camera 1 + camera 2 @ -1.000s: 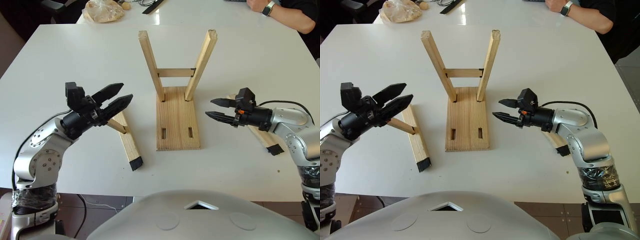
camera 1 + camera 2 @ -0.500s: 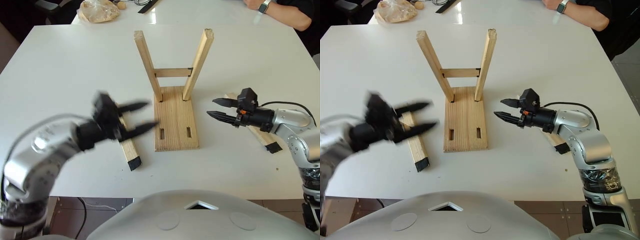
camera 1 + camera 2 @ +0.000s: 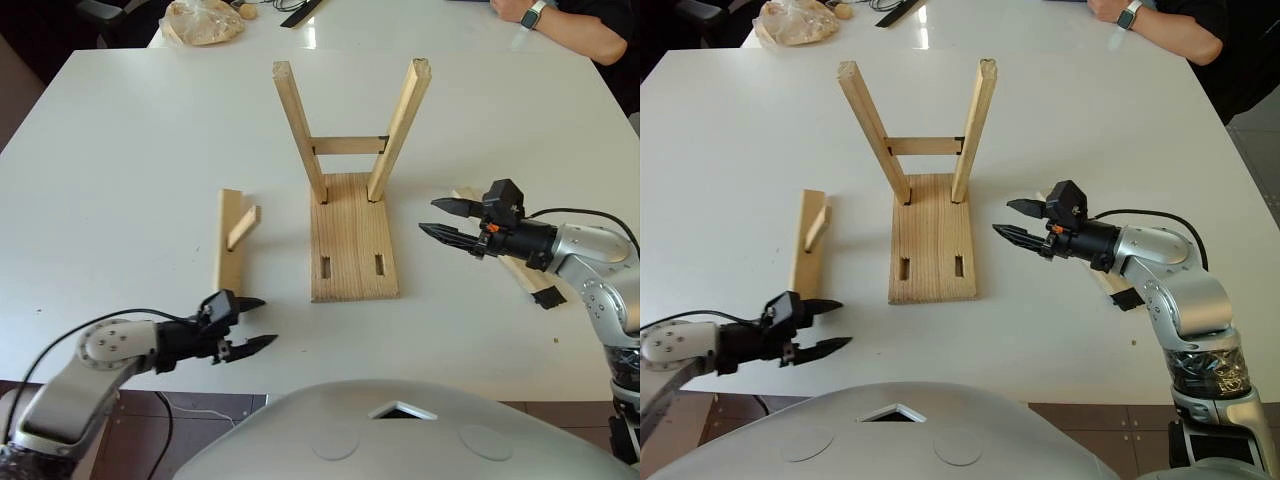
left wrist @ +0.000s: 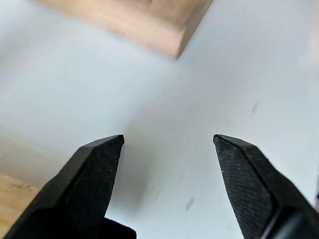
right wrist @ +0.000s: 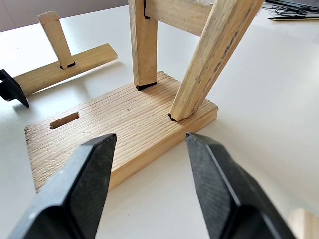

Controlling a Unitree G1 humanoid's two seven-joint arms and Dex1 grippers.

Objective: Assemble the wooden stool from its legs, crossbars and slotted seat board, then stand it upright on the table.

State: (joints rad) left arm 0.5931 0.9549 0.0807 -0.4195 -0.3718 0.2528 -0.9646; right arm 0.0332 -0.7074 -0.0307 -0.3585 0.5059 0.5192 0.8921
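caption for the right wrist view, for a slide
Open right gripper facing the seat board with two legs slotted in; a loose leg piece lies beyond.

Right of the seat board (image 3: pixel 352 240), a loose leg (image 3: pixel 528 278) is mostly hidden behind the right gripper (image 3: pixel 429 216) and its arm. Left wrist view: wood piece (image 4: pixel 134 22) blurred, cut by the edge. Bag (image 3: pixel 204 20) clipped at top.

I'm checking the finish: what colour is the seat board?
The seat board is pale natural wood with grain lines; right wrist view shows it best.
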